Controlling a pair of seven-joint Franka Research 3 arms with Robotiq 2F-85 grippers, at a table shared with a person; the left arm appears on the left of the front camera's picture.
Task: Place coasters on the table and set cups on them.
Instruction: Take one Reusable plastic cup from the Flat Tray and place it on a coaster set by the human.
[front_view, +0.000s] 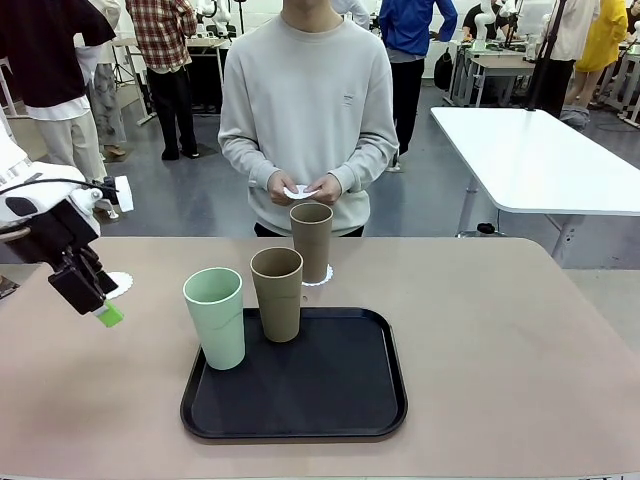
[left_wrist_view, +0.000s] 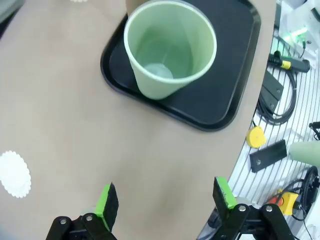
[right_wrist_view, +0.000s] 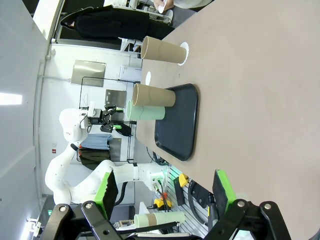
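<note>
Matte mint cup (front_view: 215, 318) and one tan cup (front_view: 277, 293) stand on the rounded black tray (front_view: 320, 390); the other tan cup (front_view: 311, 241) sits just beyond it on a scalloped coaster (front_view: 322, 278). The left pincer (left_wrist_view: 165, 192) and right pincer (right_wrist_view: 162, 187) are spread, empty

white left arm (front_view: 12, 158), black pincer (left_wrist_view: 166, 196) (green pads (left_wrist_view: 106, 199))

Tan cup (front_view: 311, 240) hides most of its coaster (front_view: 328, 275).

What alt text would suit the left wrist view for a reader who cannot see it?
The left gripper, open and empty, hovers above the beige table. Ahead, a mint green cup stands upright at a corner of a black tray; one white coaster lies on the table at the picture's left edge.
</note>
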